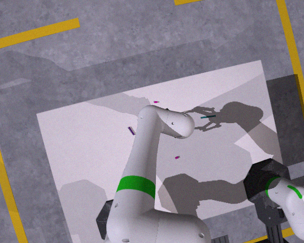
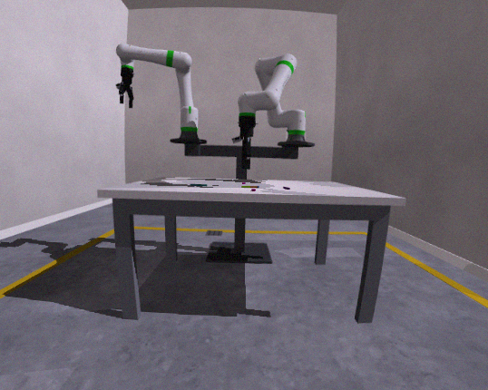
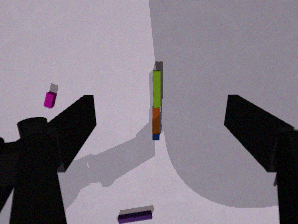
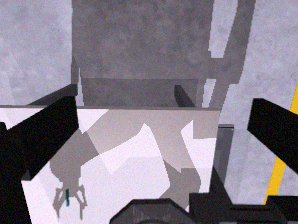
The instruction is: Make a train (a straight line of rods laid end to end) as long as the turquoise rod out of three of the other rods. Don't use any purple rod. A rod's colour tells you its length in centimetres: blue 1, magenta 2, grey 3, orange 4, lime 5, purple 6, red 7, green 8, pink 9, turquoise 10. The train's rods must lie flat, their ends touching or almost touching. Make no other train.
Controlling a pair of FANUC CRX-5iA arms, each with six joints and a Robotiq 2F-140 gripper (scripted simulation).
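Note:
A lime rod (image 3: pixel 157 89) (image 2: pixel 248 186), an orange rod (image 3: pixel 156 120) and a blue rod (image 3: pixel 156 136) lie flat in one straight line. Their ends touch or almost touch. The left arm hides them in the top view. My left gripper (image 3: pixel 160 110) (image 2: pixel 246 167) is open and empty above this line, its fingers wide on either side. The turquoise rod (image 1: pixel 208 116) (image 2: pixel 199 185) (image 4: pixel 67 197) lies apart on the table. My right gripper (image 2: pixel 126 105) (image 4: pixel 162 113) is open and empty, high up, away from the rods.
A magenta rod (image 1: pixel 156 102) (image 3: pixel 50 99) (image 2: pixel 253 190) lies beside the line, and another magenta rod (image 1: pixel 177 157) (image 2: pixel 243 183) lies on its other side. A purple rod (image 1: pixel 131 130) (image 3: pixel 135 217) (image 2: pixel 287 188) lies beyond the blue end.

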